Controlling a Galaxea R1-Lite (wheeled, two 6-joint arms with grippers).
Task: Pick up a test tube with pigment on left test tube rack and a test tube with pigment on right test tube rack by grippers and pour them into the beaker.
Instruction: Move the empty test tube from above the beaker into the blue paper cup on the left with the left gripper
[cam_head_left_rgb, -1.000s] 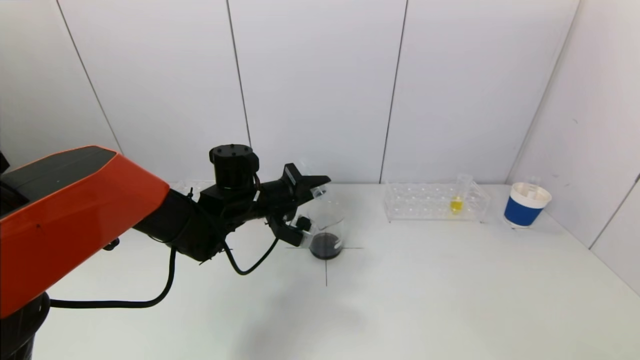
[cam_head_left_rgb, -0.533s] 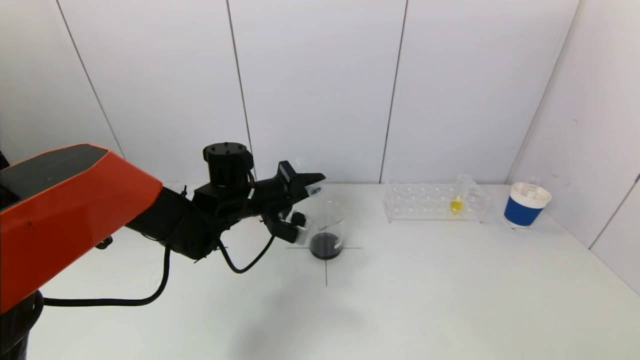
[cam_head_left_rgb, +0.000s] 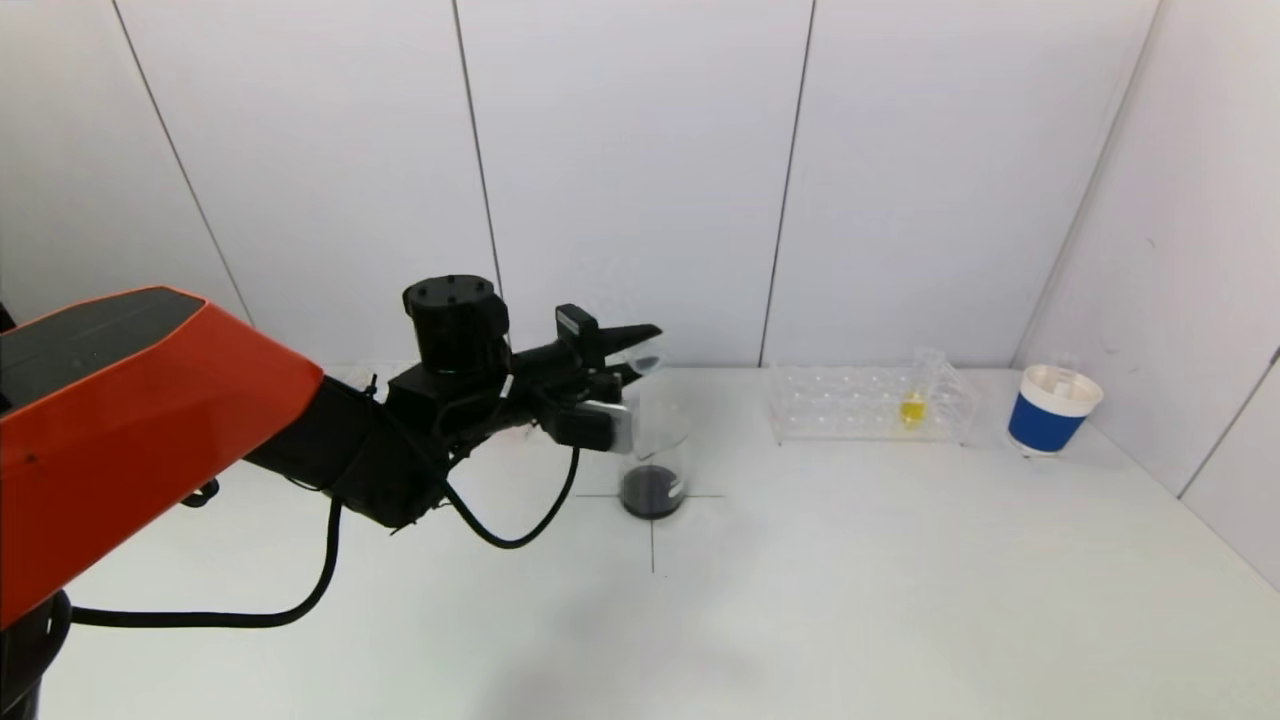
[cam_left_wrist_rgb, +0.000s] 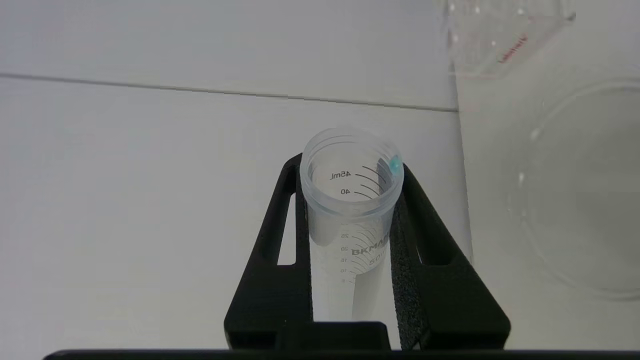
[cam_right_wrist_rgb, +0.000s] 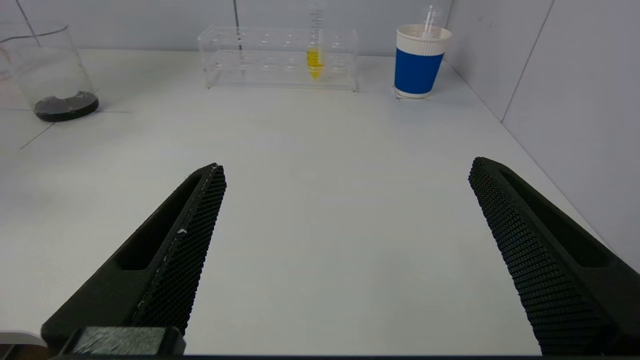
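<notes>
My left gripper (cam_head_left_rgb: 632, 362) is shut on a clear test tube (cam_head_left_rgb: 640, 360) and holds it about level, just above the rim of the glass beaker (cam_head_left_rgb: 655, 455). In the left wrist view the tube (cam_left_wrist_rgb: 350, 200) sits between the black fingers (cam_left_wrist_rgb: 430, 240). It looks empty, with a blue drop at its lip. The beaker holds dark liquid at its bottom. A tube with yellow pigment (cam_head_left_rgb: 912, 405) stands in the right rack (cam_head_left_rgb: 860, 405). My right gripper (cam_right_wrist_rgb: 347, 170) is open and empty, well above the table, far from the rack (cam_right_wrist_rgb: 280, 55). The left rack is hidden behind my left arm.
A blue and white paper cup (cam_head_left_rgb: 1052, 410) stands right of the right rack, near the side wall; it also shows in the right wrist view (cam_right_wrist_rgb: 419, 62). Black cross lines on the table mark the beaker's place. White walls close the back and right.
My left gripper has rolled back from its downward pouring tilt to about level, and has lifted the tube a little above the beaker. The dark liquid stays in the beaker.
</notes>
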